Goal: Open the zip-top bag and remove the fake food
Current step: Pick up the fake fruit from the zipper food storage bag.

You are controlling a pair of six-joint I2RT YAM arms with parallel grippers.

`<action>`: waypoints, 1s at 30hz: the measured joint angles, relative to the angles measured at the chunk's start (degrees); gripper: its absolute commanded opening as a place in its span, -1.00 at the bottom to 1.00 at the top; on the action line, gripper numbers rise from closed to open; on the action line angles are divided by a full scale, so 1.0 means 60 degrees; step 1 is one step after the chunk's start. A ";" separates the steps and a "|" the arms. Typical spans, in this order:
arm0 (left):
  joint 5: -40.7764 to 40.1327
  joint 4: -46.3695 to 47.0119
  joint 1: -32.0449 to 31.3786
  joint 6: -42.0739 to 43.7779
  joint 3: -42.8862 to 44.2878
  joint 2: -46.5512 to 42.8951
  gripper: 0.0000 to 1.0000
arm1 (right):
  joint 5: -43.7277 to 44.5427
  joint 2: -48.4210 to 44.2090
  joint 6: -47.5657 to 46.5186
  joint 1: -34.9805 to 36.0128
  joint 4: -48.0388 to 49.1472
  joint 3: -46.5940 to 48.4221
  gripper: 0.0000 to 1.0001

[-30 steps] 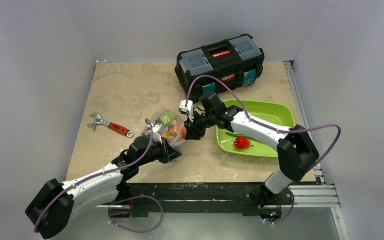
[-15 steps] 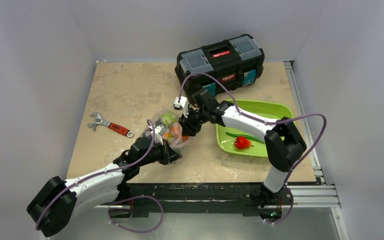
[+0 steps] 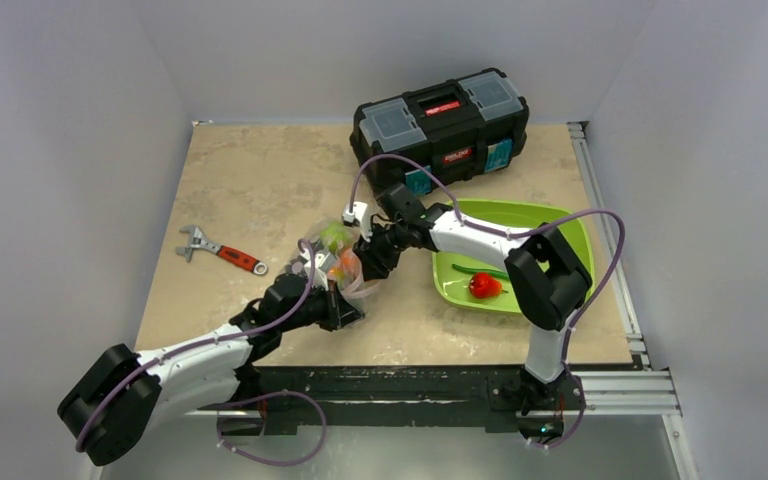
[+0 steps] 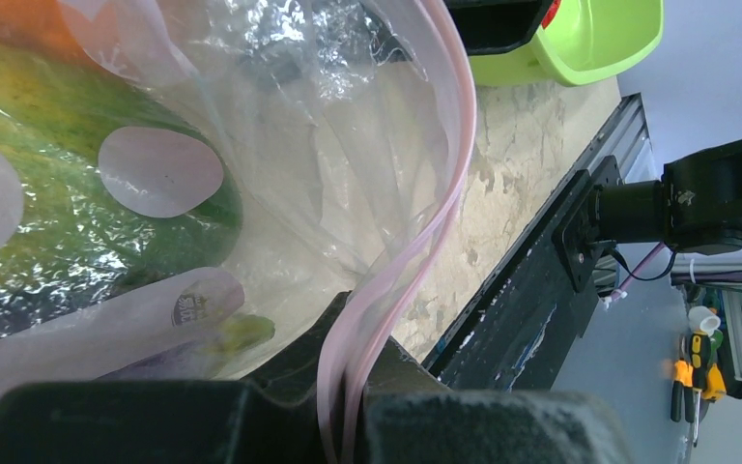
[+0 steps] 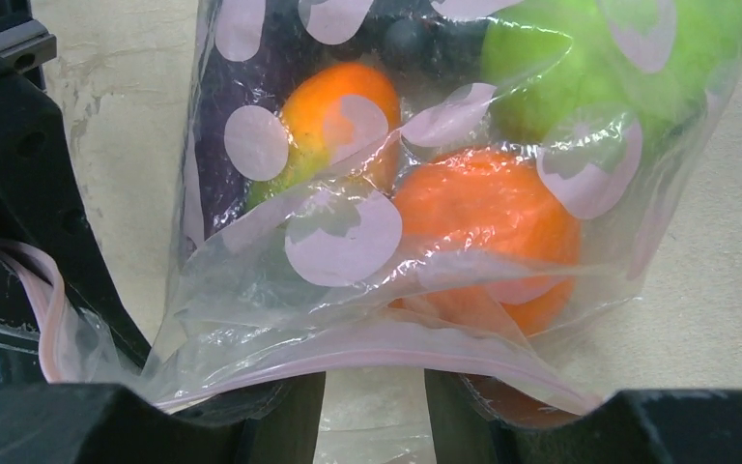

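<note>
left claw [image 4: 348, 425]: clamped on the pink zip strip of the clear crinkly zip-top bag [image 5: 338, 237]
right claw [image 5: 375, 406]: fingers narrowly apart at the bag's pink rim
bag: mid-counter [image 3: 260, 180], between both claws, beside the lime green plastic tray [image 3: 505, 212]
inside bag: round orange fake fruit [image 5: 488, 208], green apple [image 5: 580, 68], a dark purple piece
on tray: red pepper [image 3: 484, 286], long green bean [image 3: 470, 269]
</note>
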 measured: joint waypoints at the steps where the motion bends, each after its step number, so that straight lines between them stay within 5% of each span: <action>1: 0.0000 0.0004 0.0000 0.0000 0.0000 -0.0004 -1.00 | -0.0004 0.0022 0.0000 0.0004 -0.0029 0.0000 -0.15; 20: -0.0018 -0.0062 0.0000 0.0000 0.0000 -0.0415 -0.97 | -0.1005 0.0353 -0.0288 0.0018 -0.0058 0.0951 0.17; 30: -0.0168 -0.1045 0.0000 0.0022 0.0000 -0.1668 0.23 | -0.0273 0.0528 -0.0539 0.0022 0.0484 0.0849 0.17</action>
